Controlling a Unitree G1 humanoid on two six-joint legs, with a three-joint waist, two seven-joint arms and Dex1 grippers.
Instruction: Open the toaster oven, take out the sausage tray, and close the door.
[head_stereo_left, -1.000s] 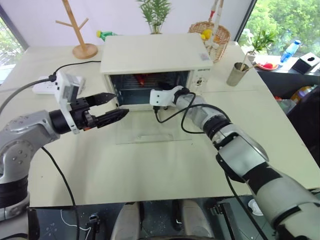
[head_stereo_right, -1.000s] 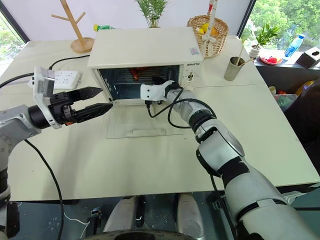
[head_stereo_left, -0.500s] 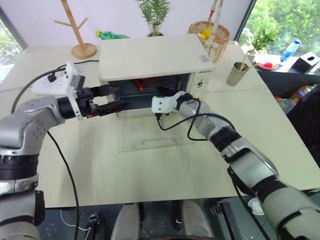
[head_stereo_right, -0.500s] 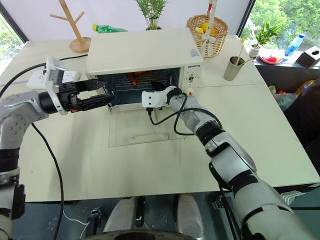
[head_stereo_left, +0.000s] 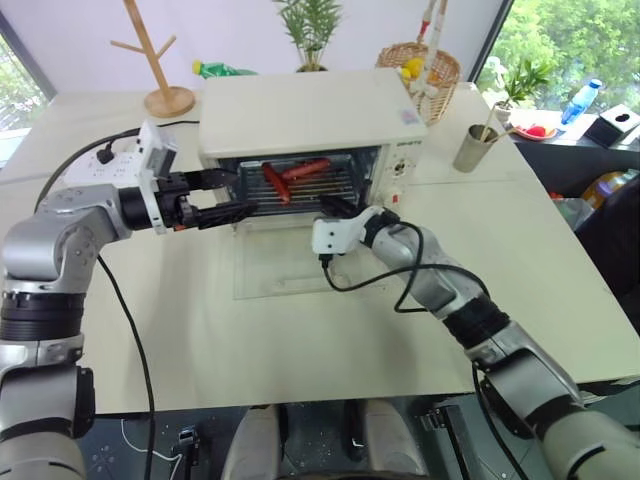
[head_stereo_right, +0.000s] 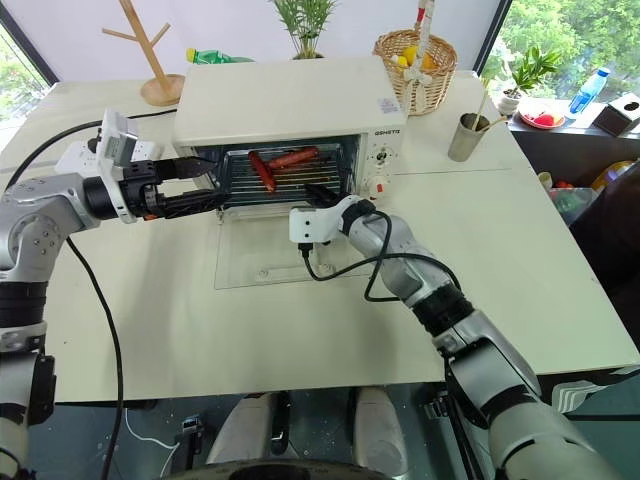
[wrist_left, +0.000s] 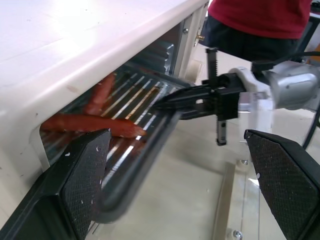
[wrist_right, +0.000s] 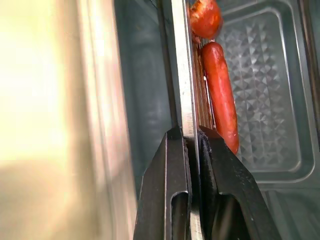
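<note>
The cream toaster oven stands at the table's middle back. Its glass door lies flat, open, on the table in front of it. The sausage tray sticks partly out of the opening, with red sausages on its wire rack. My right gripper is shut on the tray's front rim, right of its middle. By the oven's front left corner my left gripper is open, holding nothing. In the left wrist view the tray's rim runs between its fingers.
A wicker basket and a metal cup stand to the oven's right. A wooden stand, a green bottle and a power strip are at the left. A person in red stands to the right of the table.
My right gripper has drawn back toward me with the tray, so the sausages have slid out into view. My left gripper has moved in to the oven's left front corner.
</note>
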